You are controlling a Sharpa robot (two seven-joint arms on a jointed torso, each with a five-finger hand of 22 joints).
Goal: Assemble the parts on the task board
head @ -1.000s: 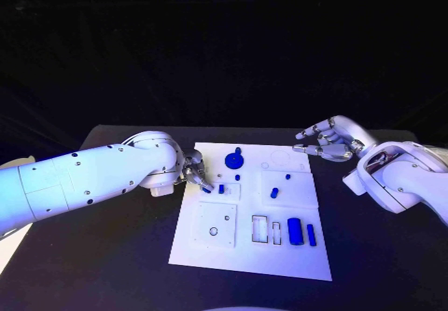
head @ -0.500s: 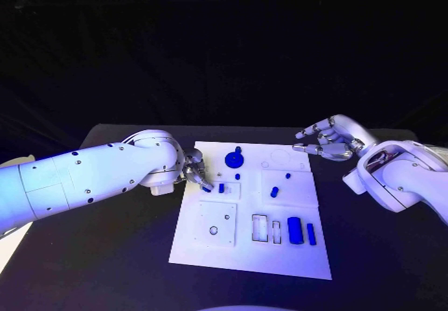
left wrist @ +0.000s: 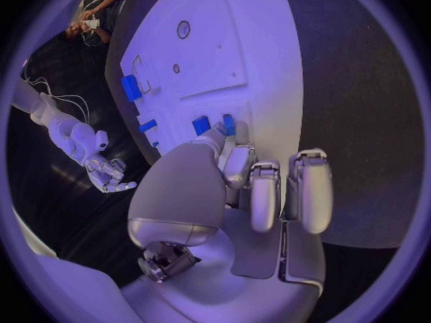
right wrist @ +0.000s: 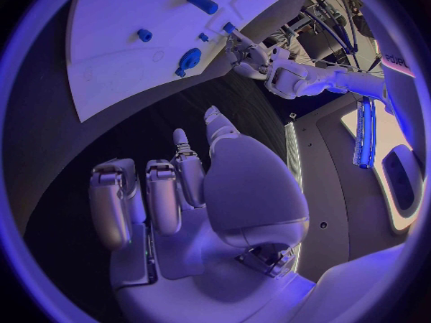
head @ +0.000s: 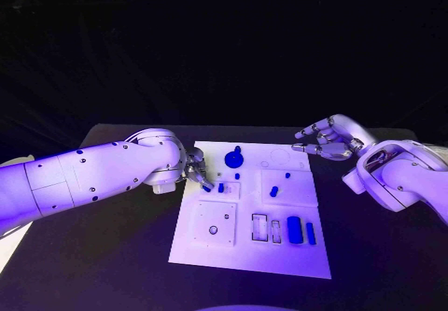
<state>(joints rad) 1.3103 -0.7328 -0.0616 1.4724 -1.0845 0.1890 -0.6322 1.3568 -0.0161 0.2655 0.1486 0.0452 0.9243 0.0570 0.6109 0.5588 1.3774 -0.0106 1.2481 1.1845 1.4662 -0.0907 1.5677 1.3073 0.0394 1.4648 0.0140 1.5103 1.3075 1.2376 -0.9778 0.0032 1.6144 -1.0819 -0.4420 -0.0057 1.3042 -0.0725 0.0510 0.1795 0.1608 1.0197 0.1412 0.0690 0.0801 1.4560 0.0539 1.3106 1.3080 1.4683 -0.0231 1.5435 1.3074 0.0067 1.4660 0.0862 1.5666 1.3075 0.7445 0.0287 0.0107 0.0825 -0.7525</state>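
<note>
Head view: I see the board (head: 250,214) mid-table with my left hand (head: 194,170) at its far-left edge, fingertips down on a small blue part (head: 206,188) beside a second part (head: 221,188) by a square recess. My right hand (head: 327,142) hovers off the board's far-right corner, fingers spread and lightly curled, holding nothing. A blue disc (head: 234,159) sits at the far end, a short peg (head: 274,192) lies mid-board, and two long bars (head: 295,230) stand near the slots, beside two slots that look unfilled. I judge the assembly under halfway. Left wrist view: thumb and one finger (left wrist: 235,166) pinch toward the two parts (left wrist: 201,125); I cannot tell whether either is gripped. Right wrist view: the hand (right wrist: 184,186) is empty above bare table (right wrist: 135,133). Nothing obstructs the board.
</note>
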